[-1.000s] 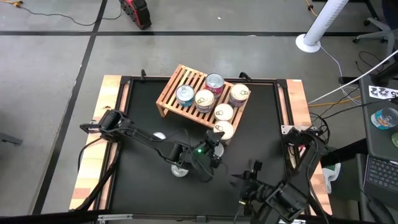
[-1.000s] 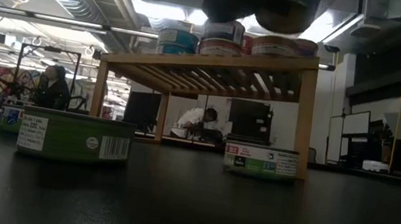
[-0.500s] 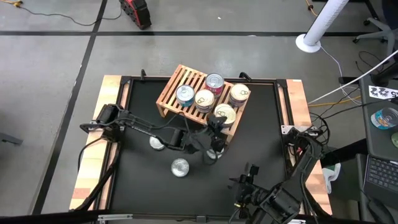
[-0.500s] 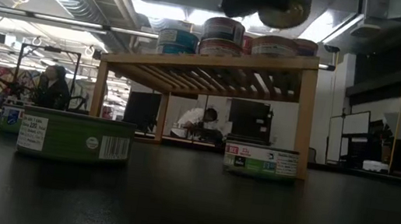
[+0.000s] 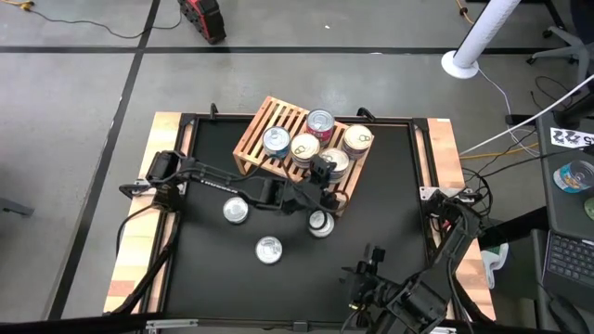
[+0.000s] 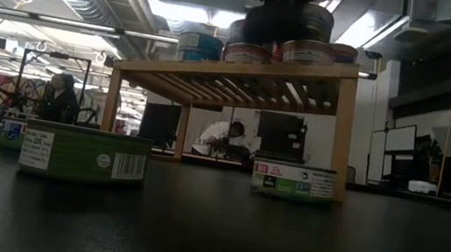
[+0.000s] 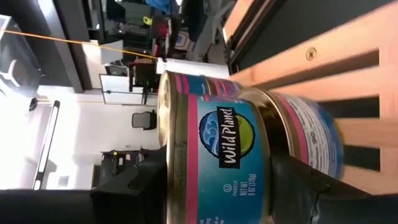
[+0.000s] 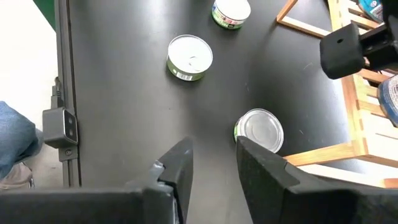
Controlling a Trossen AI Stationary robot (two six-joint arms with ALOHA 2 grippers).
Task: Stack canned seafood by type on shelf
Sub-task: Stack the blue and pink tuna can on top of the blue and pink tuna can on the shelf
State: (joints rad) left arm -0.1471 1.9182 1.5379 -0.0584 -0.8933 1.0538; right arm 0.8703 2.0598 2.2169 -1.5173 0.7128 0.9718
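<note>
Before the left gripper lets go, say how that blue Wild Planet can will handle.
The blue can looks like rigid metal, so likely stiff. Its short, wide shape suggests it won't tip easily on the can beneath. The smooth label may slip between the left gripper fingers.

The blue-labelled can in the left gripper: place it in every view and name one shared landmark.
High view: the blue-labelled can sits over the shelf's near right corner, partly under the left gripper.
Low view: dark, high at centre, above the shelf top.
Left wrist view: fills the middle, between the fingers.
Right wrist view: cannot tell; only a blue sliver shows at the picture's edge.
Shared landmark: the wooden shelf.
</note>
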